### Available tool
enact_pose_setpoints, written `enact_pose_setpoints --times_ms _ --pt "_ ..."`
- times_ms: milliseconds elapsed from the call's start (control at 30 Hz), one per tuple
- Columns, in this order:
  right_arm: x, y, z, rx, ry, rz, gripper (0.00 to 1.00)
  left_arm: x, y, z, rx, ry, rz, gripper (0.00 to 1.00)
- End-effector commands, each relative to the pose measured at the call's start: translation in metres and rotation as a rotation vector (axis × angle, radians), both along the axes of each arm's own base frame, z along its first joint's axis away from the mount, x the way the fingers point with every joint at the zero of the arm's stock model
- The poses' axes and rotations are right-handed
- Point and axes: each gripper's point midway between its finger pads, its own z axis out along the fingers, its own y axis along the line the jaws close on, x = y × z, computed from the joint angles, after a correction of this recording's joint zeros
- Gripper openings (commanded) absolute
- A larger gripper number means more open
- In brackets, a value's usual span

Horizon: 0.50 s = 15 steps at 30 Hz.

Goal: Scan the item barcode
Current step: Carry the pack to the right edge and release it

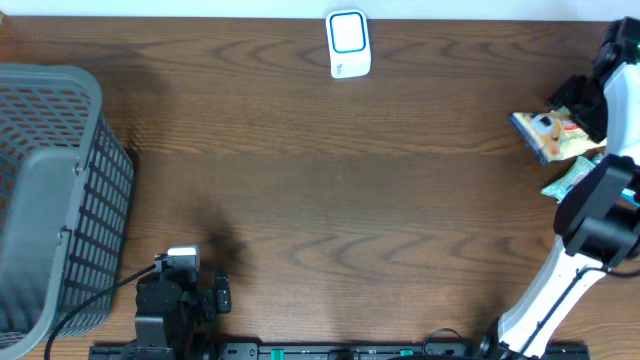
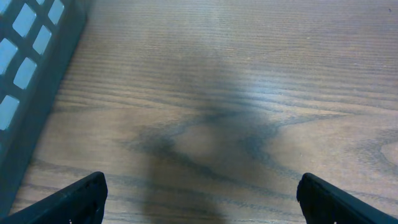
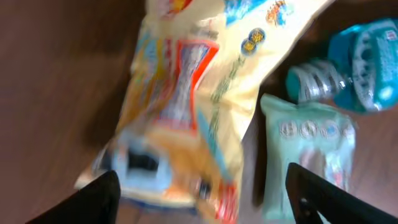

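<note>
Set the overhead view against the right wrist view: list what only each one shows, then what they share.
Only the overhead shows the grey basket at the left, the white scanner at the top of the picture, and the left arm.
Only the right wrist shows a blue bottle plainly, and the right pincer, open.
Both show the yellow snack packet and the pale green pouch beside it on the wooden table.

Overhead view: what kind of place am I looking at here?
Probably a mock shop checkout on a wooden table. A small white scanner-like device sits at the far edge, a snack packet lies on the right, and a grey plastic basket stands on the left.
</note>
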Motion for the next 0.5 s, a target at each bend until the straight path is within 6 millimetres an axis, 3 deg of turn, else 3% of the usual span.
enact_pose_setpoints --times_ms 0,200,333,400,467 --pt "-0.002 0.027 0.091 0.026 -0.204 0.038 0.81 -0.007 -0.001 -0.008 -0.008 0.04 0.0 0.98" --pt "-0.036 0.081 0.18 0.037 -0.357 0.164 0.84 -0.007 -0.001 -0.008 -0.008 0.04 0.0 0.98" --pt "-0.069 0.121 0.223 0.009 -0.411 0.282 0.87 -0.007 -0.001 -0.008 -0.008 0.04 0.0 0.98" --pt "-0.087 0.138 0.239 0.009 -0.435 0.318 0.99 -0.007 -0.001 -0.008 -0.008 0.04 0.0 0.98" --pt "-0.107 0.154 0.251 0.012 -0.449 0.351 0.99 -0.007 -0.001 -0.008 -0.008 0.04 0.0 0.98"
